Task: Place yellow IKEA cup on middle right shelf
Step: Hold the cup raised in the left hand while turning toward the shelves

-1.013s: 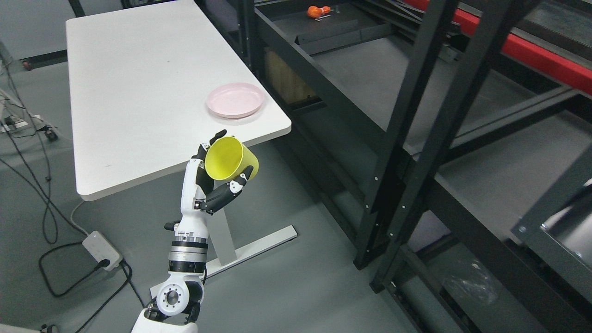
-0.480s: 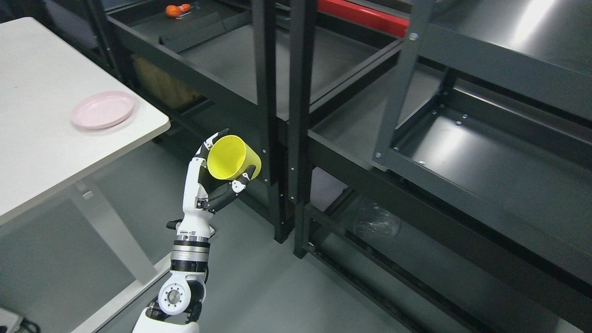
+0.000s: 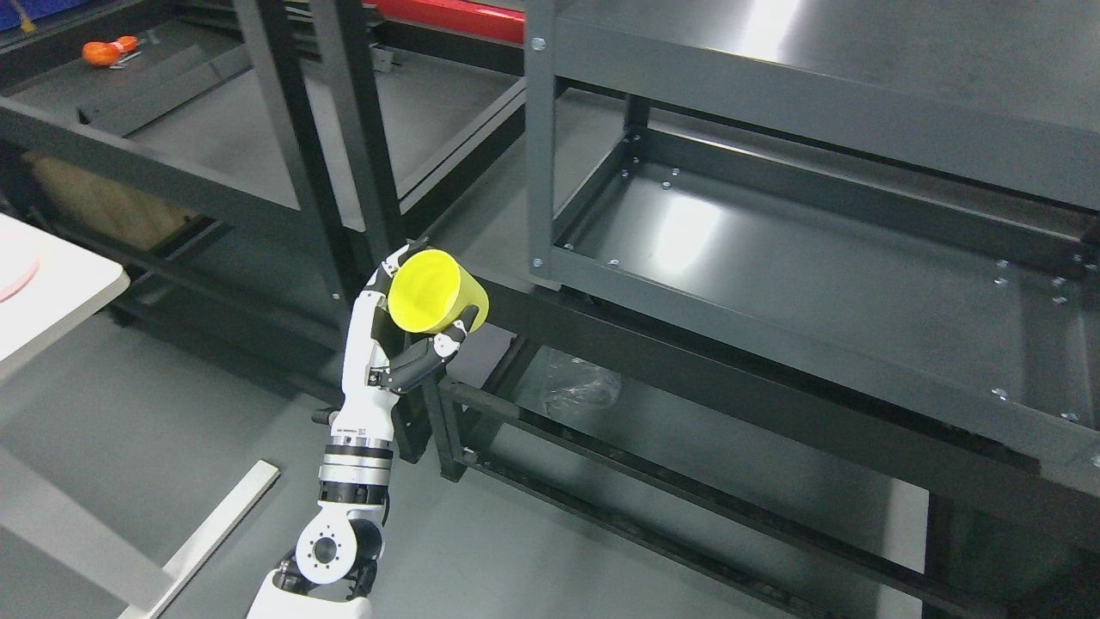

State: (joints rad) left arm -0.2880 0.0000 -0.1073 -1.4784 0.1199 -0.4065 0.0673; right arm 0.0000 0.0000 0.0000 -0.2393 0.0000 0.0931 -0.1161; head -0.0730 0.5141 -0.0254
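A yellow cup [image 3: 436,292] is held up in my left hand [image 3: 404,327], tilted so its open mouth faces up and to the left. The hand's black-and-white fingers [image 3: 430,352] wrap under and around the cup. The arm rises from the bottom edge left of the middle. To the right stands a grey metal rack whose middle shelf [image 3: 773,266] is a shallow tray with a raised rim. The cup hangs left of and slightly below that shelf's front left corner post [image 3: 537,172]. My right hand does not show.
A second dark rack [image 3: 284,155] stands behind the cup, with an orange object [image 3: 107,52] on it at the far upper left. A white table corner [image 3: 51,292] with a pink plate edge sits at the left. A crumpled clear bag [image 3: 580,387] lies on the lowest shelf.
The whole picture has swung right: the table and plate slid off to the left and the grey rack came into the middle. The hand still holds the cup the same way.
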